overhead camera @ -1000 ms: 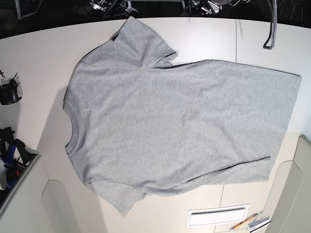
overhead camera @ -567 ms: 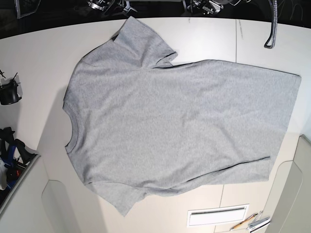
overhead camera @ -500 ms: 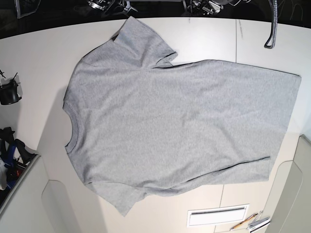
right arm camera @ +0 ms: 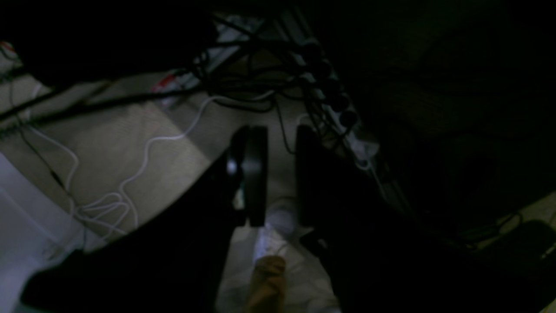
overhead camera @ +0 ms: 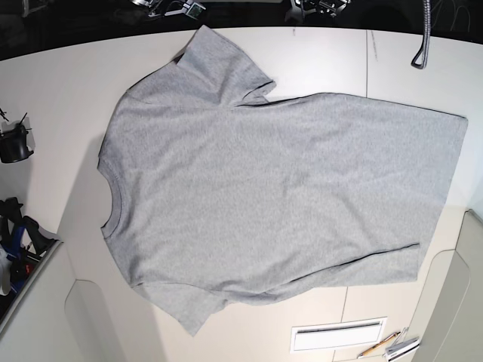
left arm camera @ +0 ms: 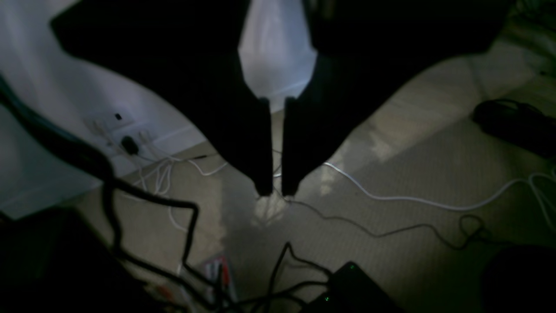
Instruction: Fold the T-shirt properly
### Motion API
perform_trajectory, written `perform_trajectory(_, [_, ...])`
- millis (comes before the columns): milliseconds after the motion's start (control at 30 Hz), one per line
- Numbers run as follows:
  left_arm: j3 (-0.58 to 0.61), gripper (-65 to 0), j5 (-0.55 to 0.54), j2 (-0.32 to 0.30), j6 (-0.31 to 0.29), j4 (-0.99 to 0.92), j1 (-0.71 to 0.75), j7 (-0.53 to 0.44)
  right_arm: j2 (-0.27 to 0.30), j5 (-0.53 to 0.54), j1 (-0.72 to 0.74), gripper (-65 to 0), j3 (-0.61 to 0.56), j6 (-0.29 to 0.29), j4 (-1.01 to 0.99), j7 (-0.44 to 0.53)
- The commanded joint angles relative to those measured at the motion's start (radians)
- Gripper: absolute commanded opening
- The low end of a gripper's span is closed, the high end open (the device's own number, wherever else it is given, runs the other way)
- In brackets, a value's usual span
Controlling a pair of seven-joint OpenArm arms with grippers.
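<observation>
At the top edge of the base view the dark arm hardware has drawn further up out of frame than a second ago, while the T-shirt (overhead camera: 272,188) has not shifted at all. It lies spread flat on the white table (overhead camera: 60,98), plain side up, collar (overhead camera: 112,205) toward that view's left and hem toward the right. The cloth is a light heather-grey knit with a ribbed crew neck; one short sleeve (overhead camera: 223,64) points to the far edge, the other (overhead camera: 189,305) to the near edge, and a soft crease runs along the lower right side.

The tabletop is smooth, matte and off-white, with a seam running across it near the right side. A white slotted vent plate (overhead camera: 338,335) sits in the near edge, with pencils (overhead camera: 389,345) just beside it.

Both wrist cameras look down past the table at a beige ribbed carpet (left arm camera: 412,174) strewn with white and black cables (left arm camera: 391,198); a pale wall with sockets shows in the left wrist view.

The left gripper (left arm camera: 273,191) holds nothing, its dark tapered fingers almost together with only a thin slit between them. The right gripper (right arm camera: 280,174) is also empty, its fingers parted by a narrow gap.
</observation>
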Motion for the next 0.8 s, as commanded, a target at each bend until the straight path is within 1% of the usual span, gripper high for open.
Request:
perform_trajectory(0, [0.000, -60.5, -0.001, -0.007, -0.007, 0.013, 0.011, 0.005, 0.013, 0.004, -0.016, -52.9, -0.001, 0.003, 0.023, 0.006])
perform_trajectory(200, [0.000, -60.5, -0.001, -0.064, -0.006, 0.117, 0.089, 0.005, 0.080, 0.004, -0.097, -52.9, -0.001, 0.003, 0.169, 0.005])
perform_trajectory(367, [0.000, -60.5, -0.002, -0.105, -0.006, 0.245, 0.195, 0.029, 0.159, 0.008, -0.198, -52.9, -0.001, 0.006, 0.331, 0.004])
perform_trajectory(433, [0.000, -60.5, -0.001, -0.122, -0.006, 0.305, 0.242, 0.032, 0.189, 0.020, -0.235, -52.9, -0.001, 0.031, 0.393, 0.004])
perform_trajectory(500, [0.000, -60.5, -0.001, -0.140, -0.006, 0.368, 0.289, 0.032, 0.221, 0.062, -0.273, -52.9, -0.001, 0.059, 0.454, 0.004])
perform_trajectory(567, [0.000, -60.5, -0.005, -0.159, -0.006, 0.433, 0.335, 0.043, 0.253, 0.101, -0.317, -52.9, -0.001, 0.072, 0.515, -0.007])
perform_trajectory(767, [-0.002, -60.5, -0.031, -0.217, -0.006, 0.633, 0.463, 0.084, 0.352, 0.117, -0.455, -52.9, -0.001, 0.075, 0.712, -0.045])
